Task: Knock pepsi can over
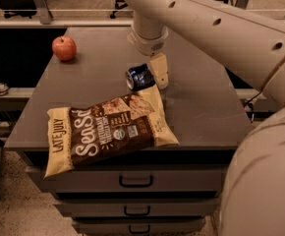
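Observation:
The pepsi can is a small dark blue can lying on its side on the grey cabinet top, its silver end facing the front left. It rests just behind the chips bag. My gripper hangs from the big beige arm and sits right beside the can, on its right, one beige finger touching or nearly touching it. The other finger is hidden.
A brown and cream Late July chips bag lies flat at the front of the top, overhanging the front edge. A red apple stands at the back left. Drawers are below. My arm fills the right side.

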